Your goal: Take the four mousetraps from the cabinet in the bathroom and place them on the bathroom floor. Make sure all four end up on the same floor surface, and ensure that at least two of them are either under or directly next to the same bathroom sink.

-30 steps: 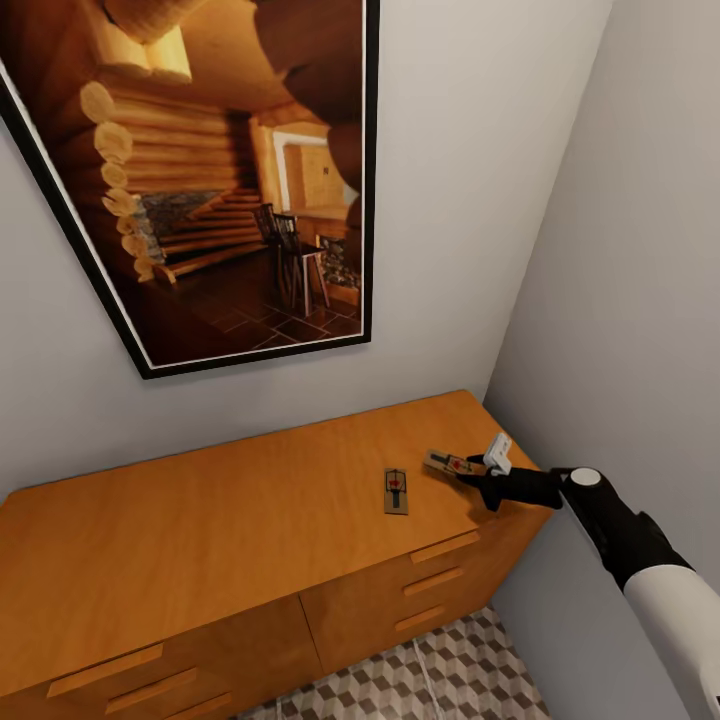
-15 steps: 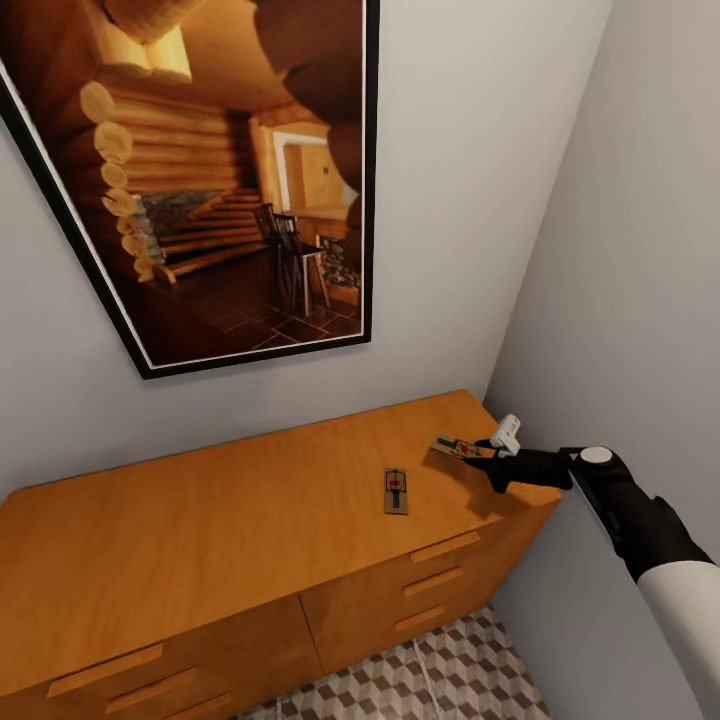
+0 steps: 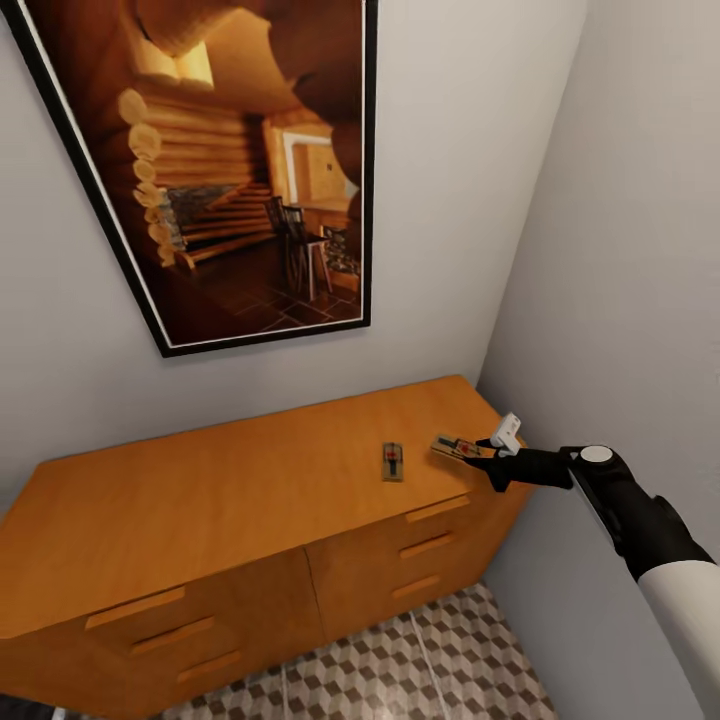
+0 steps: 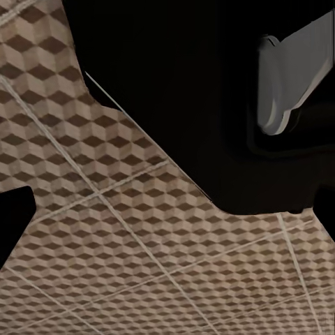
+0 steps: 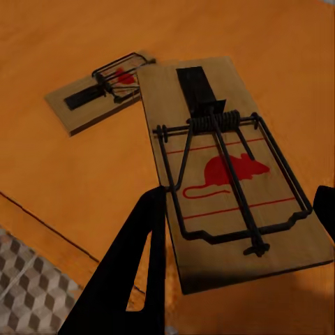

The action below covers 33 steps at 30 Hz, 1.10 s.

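A: What changed at the right gripper (image 3: 487, 455)?

B: It's clamped on one mousetrap (image 3: 458, 448), now lifted off the cabinet (image 3: 200, 500) top's right end. The second mousetrap (image 3: 393, 462) lies near the front edge. Floor next.

One mousetrap (image 3: 393, 462) flat on the cabinet (image 3: 200, 500) top, another (image 3: 457, 447) right of it, above the edge.

held mousetrap (image 3: 458, 447): brown board, dark wire, red mouse print, tilted, lifted just above the cabinet (image 3: 200, 500) top near its right end | second mousetrap (image 3: 393, 462): lying flat on the cabinet top, near the front edge | bathroom floor (image 3: 400, 670): cube-pattern tiles below the cabinet front
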Tool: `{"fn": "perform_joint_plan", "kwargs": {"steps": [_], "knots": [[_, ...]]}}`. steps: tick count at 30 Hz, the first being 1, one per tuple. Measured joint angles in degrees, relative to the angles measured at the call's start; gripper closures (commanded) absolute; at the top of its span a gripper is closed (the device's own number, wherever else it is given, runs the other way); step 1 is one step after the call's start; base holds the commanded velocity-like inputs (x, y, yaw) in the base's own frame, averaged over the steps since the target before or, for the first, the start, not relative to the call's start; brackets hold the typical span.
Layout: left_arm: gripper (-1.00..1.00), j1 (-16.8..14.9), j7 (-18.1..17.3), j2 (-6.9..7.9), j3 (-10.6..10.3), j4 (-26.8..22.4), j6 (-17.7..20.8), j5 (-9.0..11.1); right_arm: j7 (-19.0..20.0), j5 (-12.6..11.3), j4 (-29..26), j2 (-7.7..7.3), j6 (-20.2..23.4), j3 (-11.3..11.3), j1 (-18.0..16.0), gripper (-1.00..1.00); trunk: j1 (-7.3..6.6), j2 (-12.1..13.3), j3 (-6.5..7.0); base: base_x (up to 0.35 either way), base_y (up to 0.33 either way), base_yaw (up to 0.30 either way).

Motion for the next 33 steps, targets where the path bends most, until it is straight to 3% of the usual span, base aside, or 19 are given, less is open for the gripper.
{"fn": "perform_joint_plan", "kwargs": {"steps": [33], "knots": [[-1.00, 0.00, 0.00, 0.03, 0.00, 0.03, -0.92, -0.02, -0.30, 0.01, 0.74, 0.05, -0.08, 0.23, 0.00, 1.00, 0.00, 0.00, 0.00, -0.336, 0.000, 0.000]]}}
